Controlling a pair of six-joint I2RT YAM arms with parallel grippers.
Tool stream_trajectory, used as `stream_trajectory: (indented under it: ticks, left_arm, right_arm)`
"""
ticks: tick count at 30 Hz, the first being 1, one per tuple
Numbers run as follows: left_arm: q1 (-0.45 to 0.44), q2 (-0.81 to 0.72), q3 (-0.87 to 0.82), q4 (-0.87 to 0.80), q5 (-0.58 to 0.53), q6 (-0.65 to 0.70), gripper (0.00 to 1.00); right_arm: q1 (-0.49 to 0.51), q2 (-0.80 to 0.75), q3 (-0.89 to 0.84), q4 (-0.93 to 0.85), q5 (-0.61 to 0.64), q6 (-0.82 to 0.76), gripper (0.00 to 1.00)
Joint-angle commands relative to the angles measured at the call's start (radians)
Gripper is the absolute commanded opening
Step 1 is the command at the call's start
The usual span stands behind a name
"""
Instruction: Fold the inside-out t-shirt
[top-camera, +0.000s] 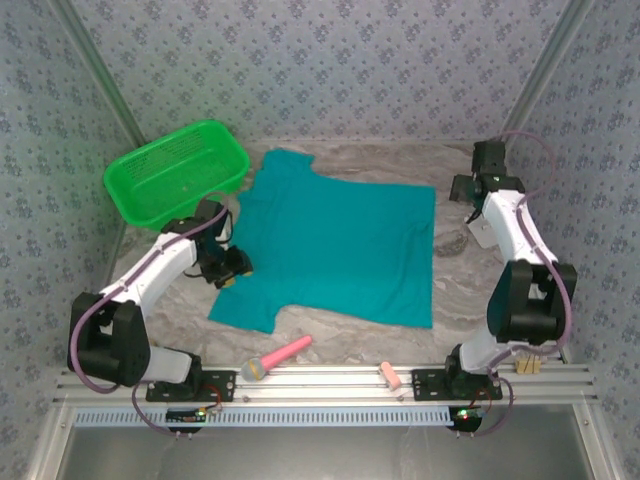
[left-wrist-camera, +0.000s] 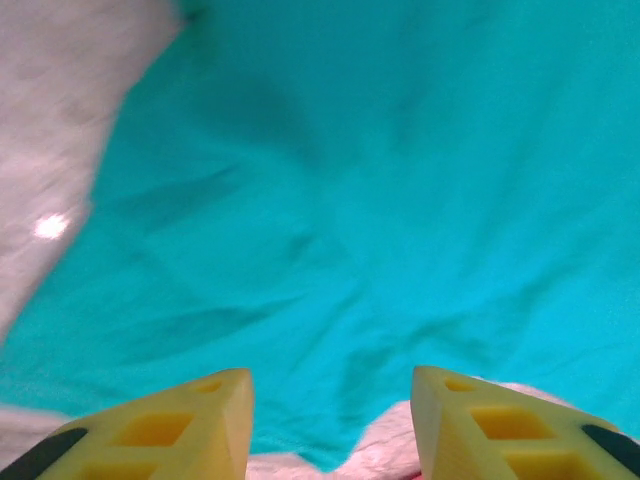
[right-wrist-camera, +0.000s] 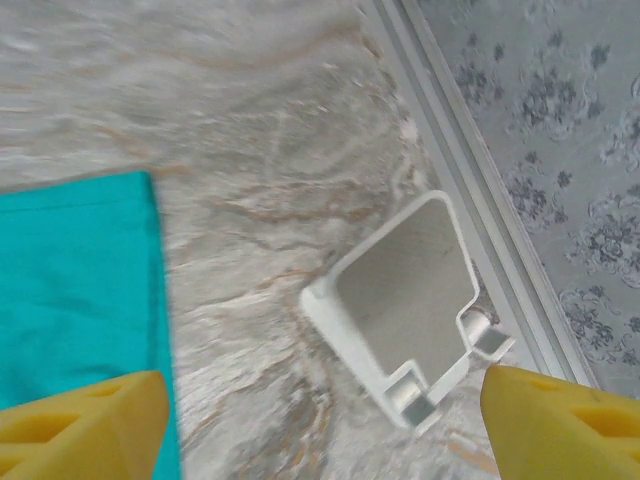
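Note:
The inside-out t-shirt (top-camera: 340, 250) lies spread flat in the middle of the marble-patterned table, teal and plain, with one sleeve pointing to the far left. My left gripper (top-camera: 232, 268) hovers low at the shirt's left edge, near the front sleeve. In the left wrist view the left gripper (left-wrist-camera: 330, 378) has its yellow fingers (left-wrist-camera: 200, 420) apart, and a tip of teal cloth (left-wrist-camera: 330, 200) lies on the table below the gap. My right gripper (top-camera: 465, 190) is beyond the shirt's far right corner. In the right wrist view the right gripper (right-wrist-camera: 322, 380) stands wide open over bare table, the shirt's edge (right-wrist-camera: 80, 280) at its left.
A green mesh basket (top-camera: 175, 170) stands at the far left, close to the left arm. A pink-handled tool (top-camera: 275, 358) and a small pink piece (top-camera: 390, 377) lie by the front rail. A white bracket (right-wrist-camera: 400, 300) sits against the right wall.

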Motion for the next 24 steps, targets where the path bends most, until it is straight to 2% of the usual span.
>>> stream_trajectory:
  ticks: [1,4,7,9,10,13,15,17,20,24]
  left_arm:
    - [0.017,-0.033,-0.044,-0.152,-0.118,-0.100,0.39]
    - [0.018,-0.046,-0.088,-0.208,-0.131,-0.151,0.33]
    - [0.018,-0.074,-0.151,-0.231,-0.105,-0.219,0.33]
    - [0.018,-0.090,-0.192,-0.235,-0.106,-0.256,0.35]
    - [0.018,-0.094,-0.205,-0.236,-0.113,-0.273,0.35]
    - [0.012,-0.094,-0.252,-0.164,-0.101,-0.328,0.37]
    - [0.011,-0.072,-0.289,-0.101,-0.100,-0.378,0.37]
    - [0.011,-0.050,-0.312,-0.039,-0.111,-0.403,0.37]
    - [0.014,-0.028,-0.305,0.023,-0.185,-0.421,0.37]
    - [0.016,-0.015,-0.288,0.062,-0.189,-0.440,0.37]
  right_arm:
    - [0.099,-0.107,-0.034,-0.054,-0.062,-0.016,0.83]
    - [0.253,-0.174,-0.083,-0.054,-0.113,-0.151,0.83]
    - [0.376,-0.248,-0.181,-0.128,-0.301,-0.539,0.84]
    - [0.443,-0.307,-0.261,-0.241,-0.484,-0.854,0.86]
    - [0.474,-0.328,-0.296,-0.284,-0.535,-0.954,0.86]
    - [0.526,-0.344,-0.378,-0.327,-0.620,-1.044,0.87]
    - [0.562,-0.327,-0.435,-0.321,-0.588,-1.066,0.87]
    - [0.592,-0.293,-0.473,-0.296,-0.478,-1.060,0.87]
    - [0.603,-0.245,-0.511,-0.259,-0.314,-1.044,0.87]
    - [0.602,-0.189,-0.510,-0.296,-0.240,-1.042,0.86]
